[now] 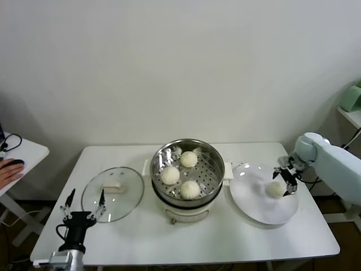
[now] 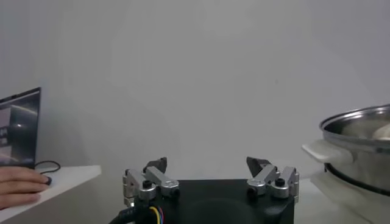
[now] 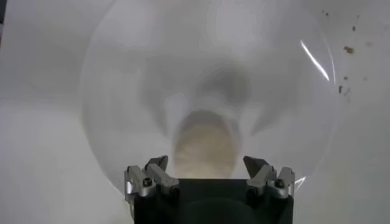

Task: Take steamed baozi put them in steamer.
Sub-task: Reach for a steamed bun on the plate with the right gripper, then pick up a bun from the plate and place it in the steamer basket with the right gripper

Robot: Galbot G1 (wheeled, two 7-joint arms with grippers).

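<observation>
Right hand [image 1: 286,182] over white table [image 1: 237,237]

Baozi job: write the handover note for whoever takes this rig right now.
Right hand: open, fingers straddling the last baozi on the white plate, not yet gripping.
Left hand: open, empty, parked at the table's front left corner, near the glass lid.
Steamer: mid-table, lid off, three baozi on its perforated tray.
Done: three of four loaded.
Left: close on the plate's baozi, carry it over and set it in the steamer.
</observation>
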